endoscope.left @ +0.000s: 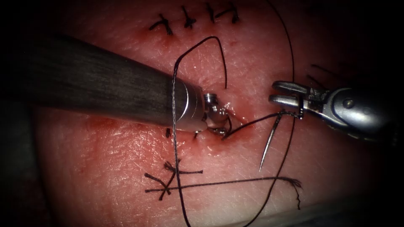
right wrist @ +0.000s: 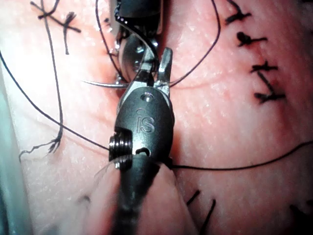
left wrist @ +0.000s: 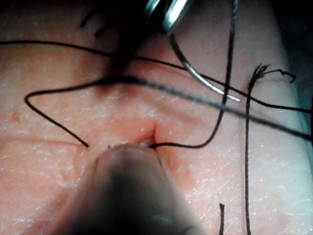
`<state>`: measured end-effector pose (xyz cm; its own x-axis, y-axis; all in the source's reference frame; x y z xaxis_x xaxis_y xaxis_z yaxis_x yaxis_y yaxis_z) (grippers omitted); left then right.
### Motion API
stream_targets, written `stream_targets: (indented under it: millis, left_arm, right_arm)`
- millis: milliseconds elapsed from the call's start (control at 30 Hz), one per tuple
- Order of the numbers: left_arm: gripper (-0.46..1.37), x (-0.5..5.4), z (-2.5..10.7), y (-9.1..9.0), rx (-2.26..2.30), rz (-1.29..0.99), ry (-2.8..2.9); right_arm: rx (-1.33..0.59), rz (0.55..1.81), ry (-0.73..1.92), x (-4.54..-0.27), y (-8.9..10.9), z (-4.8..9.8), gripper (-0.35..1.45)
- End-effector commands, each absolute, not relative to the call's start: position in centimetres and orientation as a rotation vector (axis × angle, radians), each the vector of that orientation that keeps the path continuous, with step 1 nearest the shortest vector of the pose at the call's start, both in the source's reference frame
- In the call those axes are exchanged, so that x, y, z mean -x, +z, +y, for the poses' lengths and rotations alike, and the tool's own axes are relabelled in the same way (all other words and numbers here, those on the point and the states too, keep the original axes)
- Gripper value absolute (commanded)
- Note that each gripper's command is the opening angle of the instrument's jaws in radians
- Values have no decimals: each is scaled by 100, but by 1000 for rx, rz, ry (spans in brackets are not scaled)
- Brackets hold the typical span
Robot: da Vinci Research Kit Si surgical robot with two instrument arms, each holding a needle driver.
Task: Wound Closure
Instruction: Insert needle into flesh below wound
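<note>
From above, the right tool comes in from the right, its two jaws showing as slim prongs with a narrow gap at their tips; the needle hangs from near their base, gripped close to its thread end, its long axis running down and a little leftward to a free point over bare tissue on the right side of the cut. The needle is not in the tissue. The left tool has its tip pressed down at the cut, with thread draped over its shaft; whether its jaws are parted or closed I cannot tell. From the left arm's own camera, the needle curves down out of the bright metal of the right tool, its point well clear of the skin, and a thread leaves the slit of the cut. From the right arm's camera, the right tool's jaws sit narrowly spread, with the needle crossing sideways beneath them. The right tool is plainly the nearer to the needle; the left is at the cut itself.
</note>
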<state>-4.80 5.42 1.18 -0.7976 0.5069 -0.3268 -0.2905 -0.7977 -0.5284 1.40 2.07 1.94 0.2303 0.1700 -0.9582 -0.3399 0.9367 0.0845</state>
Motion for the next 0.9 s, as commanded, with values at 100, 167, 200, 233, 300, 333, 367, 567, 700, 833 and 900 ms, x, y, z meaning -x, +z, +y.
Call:
stream_targets:
  millis: [100, 167, 200, 233, 300, 333, 367, 567, 700, 833, 900]
  left_arm:
    - [84, 480, 541, 115, 669, -671, 2525]
    - [83, 480, 541, 112, 683, -686, 2509]
    - [82, 480, 541, 111, 686, -696, 2501]
    - [82, 480, 541, 110, 697, -704, 2499]
    - [82, 480, 541, 109, 703, -710, 2497]
    - [82, 479, 541, 108, 700, -717, 2490]
    - [82, 479, 541, 108, 702, -719, 2491]
    - [83, 478, 543, 106, 716, -742, 2472]
    - [83, 477, 543, 103, 721, -762, 2458]
    - [83, 477, 544, 101, 722, -771, 2454]
    - [83, 477, 544, 99, 723, -774, 2447]
  right_arm:
    - [215, 1291, 291, -145, 203, 212, -35]
    - [255, 1286, 258, -149, 209, 211, -35]
    - [269, 1286, 242, -150, 211, 211, -35]
    - [294, 1285, 216, -152, 214, 211, -35]
    - [316, 1282, 189, -154, 217, 211, -35]
    - [331, 1281, 173, -155, 220, 211, -35]
    - [340, 1279, 162, -156, 221, 211, -35]
    - [398, 1261, 97, -159, 238, 208, -35]
    - [429, 1253, 64, -161, 249, 205, -35]
    - [440, 1253, 57, -162, 259, 201, -35]
    - [448, 1251, 49, -163, 262, 199, -35]
